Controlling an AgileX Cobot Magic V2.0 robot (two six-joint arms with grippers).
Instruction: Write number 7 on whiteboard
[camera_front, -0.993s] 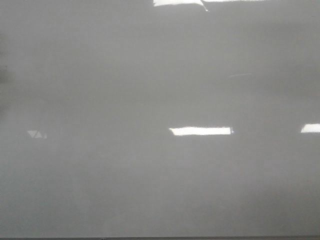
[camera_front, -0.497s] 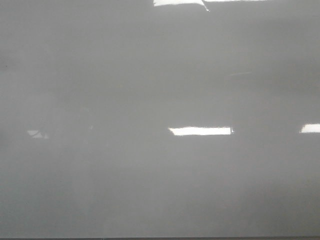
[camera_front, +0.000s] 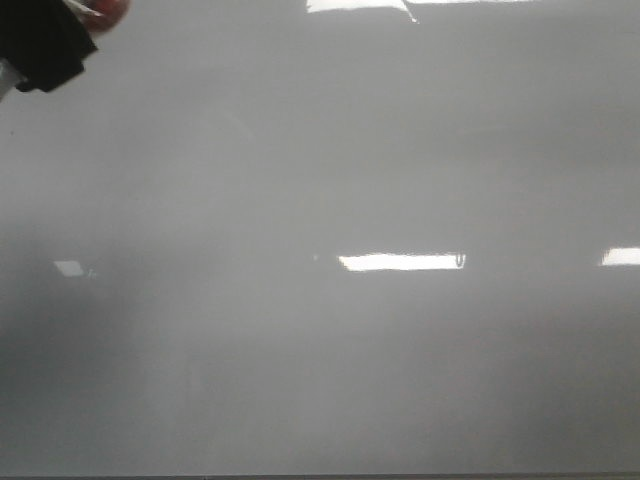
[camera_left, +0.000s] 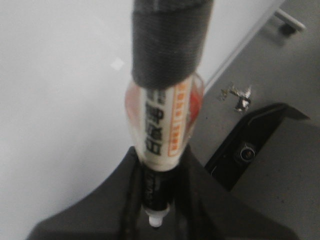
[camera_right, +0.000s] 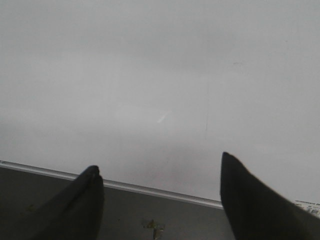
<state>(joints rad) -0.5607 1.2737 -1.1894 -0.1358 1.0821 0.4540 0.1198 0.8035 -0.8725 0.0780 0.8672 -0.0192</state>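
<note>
- the left gripper (camera_left: 159, 200) was closed around a marker (camera_left: 162, 125), its dark fingers (camera_left: 200, 190) pressed to either side of the barrel; the barrel was clear with orange and black print, and a band of dark tape wrapped its far end.
- in the front view that arm showed only as a dark shape with a bit of red, tucked in the top left corner (camera_front: 45, 40).
- the right gripper (camera_right: 160, 195) hung with its two black fingers spread wide apart and nothing between them, above the near edge of the whiteboard (camera_right: 160, 75).
- the marker's tip was in sight, but i couldn't tell whether it touched the board.
- no drawn stroke of the number 7 could be made out on the whiteboard (camera_front: 320, 360); it lay glossy and pale grey, filling the front view, with bright rectangular glare patches (camera_front: 400, 262).
- past the board's edge was a grey floor with a small bit of litter (camera_left: 239, 96).
</note>
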